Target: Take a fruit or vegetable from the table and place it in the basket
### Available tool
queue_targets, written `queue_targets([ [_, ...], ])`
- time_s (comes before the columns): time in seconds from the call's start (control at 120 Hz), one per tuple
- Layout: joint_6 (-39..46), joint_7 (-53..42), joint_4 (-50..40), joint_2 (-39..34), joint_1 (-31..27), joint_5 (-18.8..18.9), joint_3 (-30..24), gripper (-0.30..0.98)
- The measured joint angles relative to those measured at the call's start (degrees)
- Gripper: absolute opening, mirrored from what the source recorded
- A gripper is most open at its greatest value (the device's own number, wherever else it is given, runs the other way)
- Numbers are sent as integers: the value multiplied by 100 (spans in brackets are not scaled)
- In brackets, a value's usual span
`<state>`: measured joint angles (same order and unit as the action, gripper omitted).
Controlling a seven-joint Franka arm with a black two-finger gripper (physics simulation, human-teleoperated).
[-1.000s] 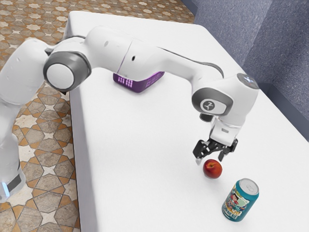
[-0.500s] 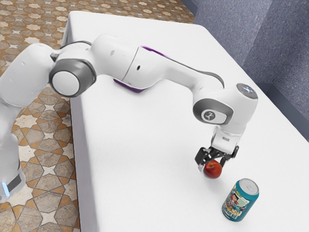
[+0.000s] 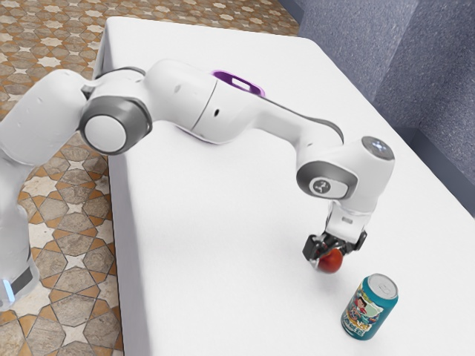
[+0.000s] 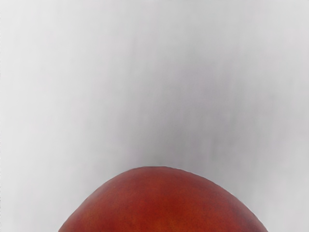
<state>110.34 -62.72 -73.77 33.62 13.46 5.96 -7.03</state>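
Observation:
My gripper (image 3: 335,251) is low over the table, right around the upper part of a red apple (image 3: 332,261). Whether it grips the fruit is hidden from this side. The apple's left side is partly covered by the gripper in the exterior view. In the wrist view the rounded red top of the apple (image 4: 161,203) lies at the lower edge, close under my hand. The purple basket (image 3: 225,75) stands farther back on the table, largely hidden behind my arm, part of its rim showing.
A teal drink can (image 3: 369,308) stands upright on the white table (image 3: 215,259), close to the apple on the exterior view's lower right. My arm stretches over the table between the basket and the exterior camera.
My hand has come down from above the apple to around it. The apple shows a very slight shift toward the exterior view's right, and the arm now covers different parts of the basket.

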Motion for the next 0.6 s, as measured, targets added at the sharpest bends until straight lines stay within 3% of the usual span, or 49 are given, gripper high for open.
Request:
queue_targets([
  [0.275,191,-176,0,-39,211,13,189,36],
  [0.408,94,-253,-6,-570,124,19,281,31],
  [0.5,-167,-309,-61,-1311,-347,20,283,32],
  [0.6,-562,-414,-136,-1979,-1489,13,282,35],
])
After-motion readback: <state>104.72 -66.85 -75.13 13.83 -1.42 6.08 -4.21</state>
